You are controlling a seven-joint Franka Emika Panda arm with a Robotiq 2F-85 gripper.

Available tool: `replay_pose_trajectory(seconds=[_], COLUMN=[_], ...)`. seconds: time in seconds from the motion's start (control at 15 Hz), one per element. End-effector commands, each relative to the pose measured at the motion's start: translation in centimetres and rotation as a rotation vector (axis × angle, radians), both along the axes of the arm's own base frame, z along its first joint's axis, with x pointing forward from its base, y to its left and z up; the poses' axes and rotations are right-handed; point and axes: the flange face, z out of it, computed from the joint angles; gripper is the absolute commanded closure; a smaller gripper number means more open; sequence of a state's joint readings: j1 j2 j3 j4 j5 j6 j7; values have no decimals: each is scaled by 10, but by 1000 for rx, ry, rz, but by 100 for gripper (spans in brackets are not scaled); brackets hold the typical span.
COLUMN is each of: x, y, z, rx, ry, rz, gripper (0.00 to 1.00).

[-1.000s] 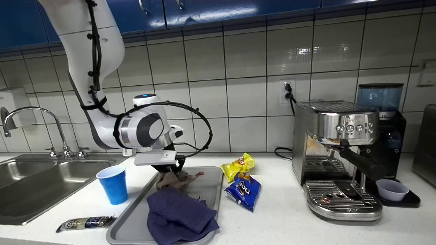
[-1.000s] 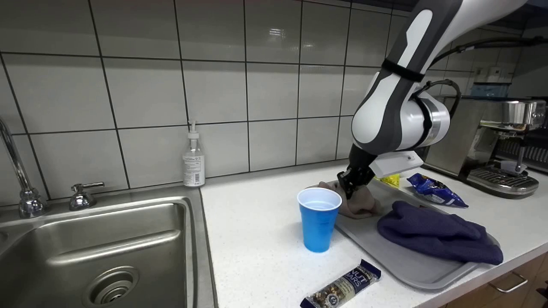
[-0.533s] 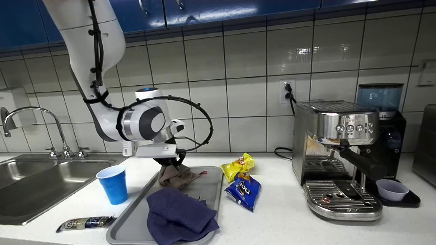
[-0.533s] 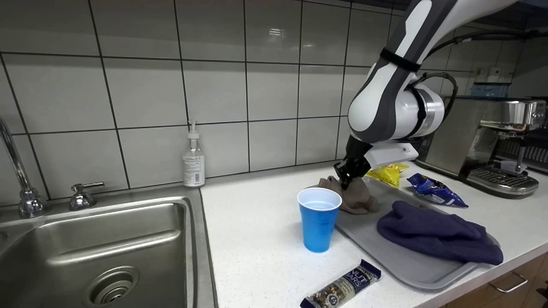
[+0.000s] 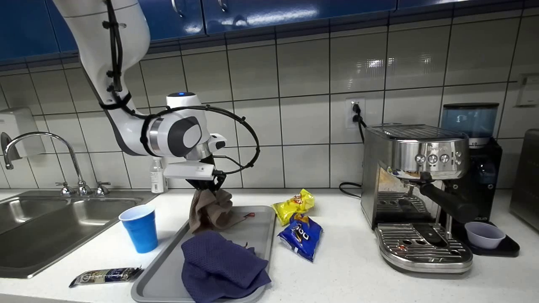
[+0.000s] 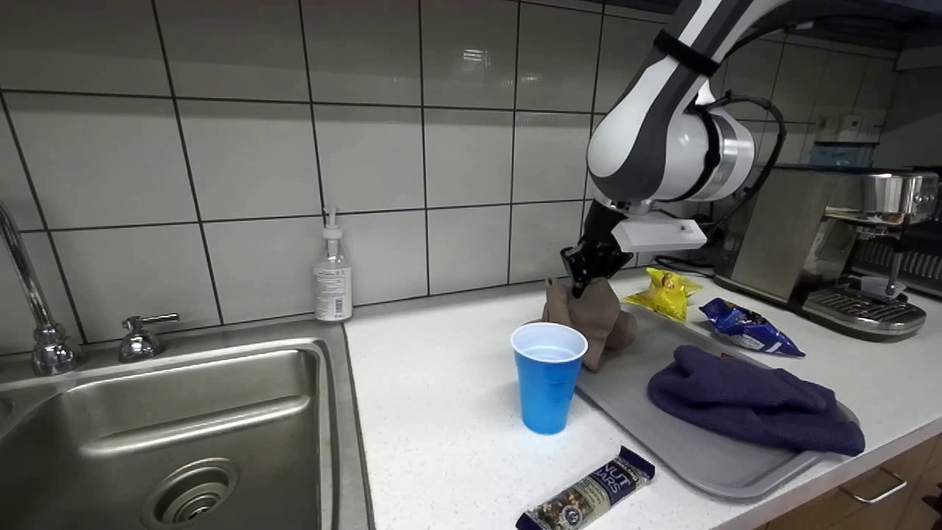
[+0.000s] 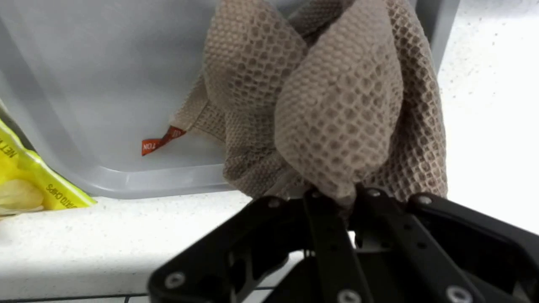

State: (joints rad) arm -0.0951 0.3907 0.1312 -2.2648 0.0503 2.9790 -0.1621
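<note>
A: Over a kitchen counter, what are you gripping with your tool?

B: You are clamping a fold of brown cloth, the tool's two black fingers pressing together on it in the wrist view.

A: Where is the rest of that brown cloth hanging?

B: It is hanging directly beneath your tool, bunching over a gray tray and spilling past the tray's edge. A red tag is sticking out from one corner of the cloth.

A: What else is the tray carrying below your tool?

B: A purple cloth is lying in a heap, lower than your tool in both exterior views, draping over the tray's rim.

A: What is sitting to the left of your tool?

B: In both exterior views, a blue cup is standing upright just outside the tray, lower than the tool. In an exterior view, a wrapped nut bar is lying lower still. A pump bottle is standing well left of the tool, just beside the rim of a steel sink.

A: And to the right?

B: A yellow chip bag is lying right of your tool, just outside the tray, with a blue bag lying close beside it. A coffee machine is standing well apart, farther right.
</note>
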Motion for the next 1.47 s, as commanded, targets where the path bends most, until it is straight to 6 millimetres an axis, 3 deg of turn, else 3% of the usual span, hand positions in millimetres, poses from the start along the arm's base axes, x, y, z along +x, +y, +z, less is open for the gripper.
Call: replay_pose_trajectory(seconds=[0.0, 0.6, 1.4], x=[2, 11, 18], y=[10, 50, 106], z=[24, 54, 61], rx=[37, 114, 135], ry=[7, -14, -33], rz=[-8, -17, 4], gripper=[97, 97, 97])
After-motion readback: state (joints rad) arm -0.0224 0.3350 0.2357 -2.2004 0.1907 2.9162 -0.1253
